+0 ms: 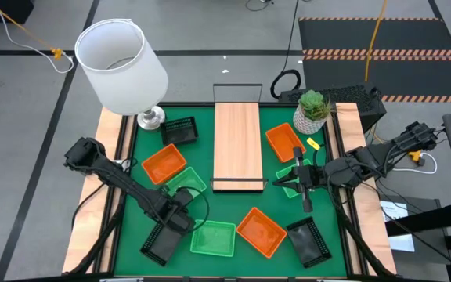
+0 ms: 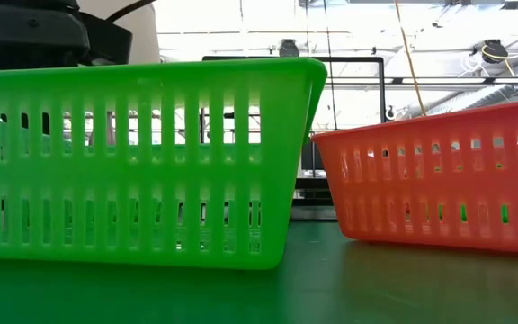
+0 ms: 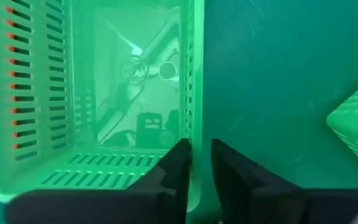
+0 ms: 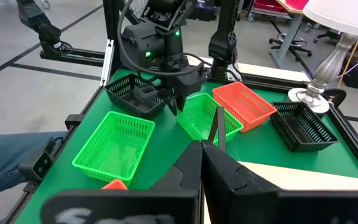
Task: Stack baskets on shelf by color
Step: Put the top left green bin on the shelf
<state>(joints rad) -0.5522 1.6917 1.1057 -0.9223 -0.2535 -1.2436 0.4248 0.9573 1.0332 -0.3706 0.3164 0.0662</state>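
Observation:
The light-wood shelf (image 1: 237, 145) lies lengthwise in the middle of the green mat. Around it lie three orange baskets (image 1: 164, 164) (image 1: 261, 231) (image 1: 284, 141), three black baskets (image 1: 180, 131) (image 1: 161, 243) (image 1: 308, 240) and three green ones. My left gripper (image 1: 180, 205) (image 4: 176, 93) is closing on the green basket (image 1: 185, 184) (image 4: 207, 115) beside an orange one. Another green basket (image 1: 213, 237) rests flat near the near edge. My right gripper (image 1: 302, 186) (image 4: 202, 152) is shut and hovers over the third green basket (image 1: 292, 176), right of the shelf. My left gripper straddles the green basket's slatted side wall (image 3: 194, 134) but does not grip it yet, one finger (image 3: 173, 168) inside the basket and the other (image 3: 232, 171) outside. The fingers come from above, pointing down, across the rim. Whether the basket is off the mat, I cannot tell.
A white lamp (image 1: 124, 63) stands at the far left corner and a potted plant (image 1: 313, 110) at the far right. A small yellow object (image 1: 313, 143) lies near the plant. In the low view a green basket (image 2: 142, 162) and an orange basket (image 2: 439, 175) fill the foreground.

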